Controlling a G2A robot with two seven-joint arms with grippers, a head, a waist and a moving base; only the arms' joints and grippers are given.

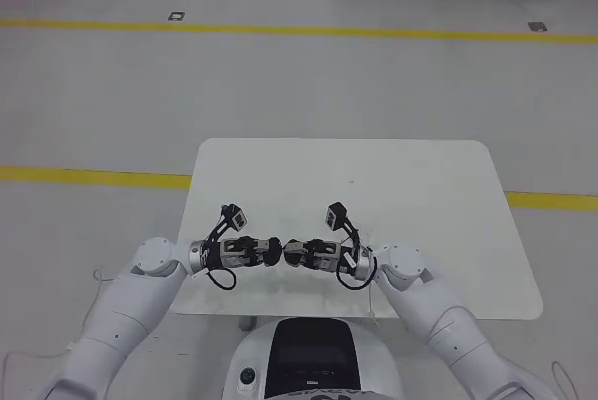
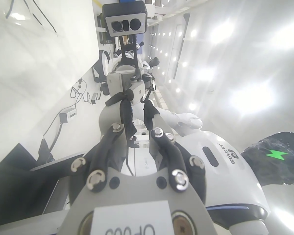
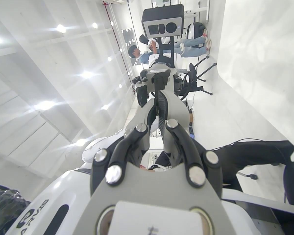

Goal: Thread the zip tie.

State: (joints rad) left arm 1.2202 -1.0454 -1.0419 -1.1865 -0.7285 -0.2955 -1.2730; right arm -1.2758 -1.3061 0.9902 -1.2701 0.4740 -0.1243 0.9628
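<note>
Both arms hang just above the near edge of the white table [image 1: 429, 200], their grippers tip to tip. My left gripper [image 1: 272, 252] and my right gripper [image 1: 293, 252] almost touch at the middle. The zip tie [image 3: 158, 94] is a thin black strip running straight from the left gripper's centre into my right gripper [image 3: 158, 113], whose black pads are shut on it. In the left wrist view, my left gripper [image 2: 137, 108] points at the right gripper's body, and black material sits at its tips. The tie's head is hidden between the fingertips.
The tabletop beyond the grippers is bare white. Yellow floor lines [image 1: 79, 177] run past the table on both sides. Each arm's wrist camera sticks up behind its gripper, close to the other.
</note>
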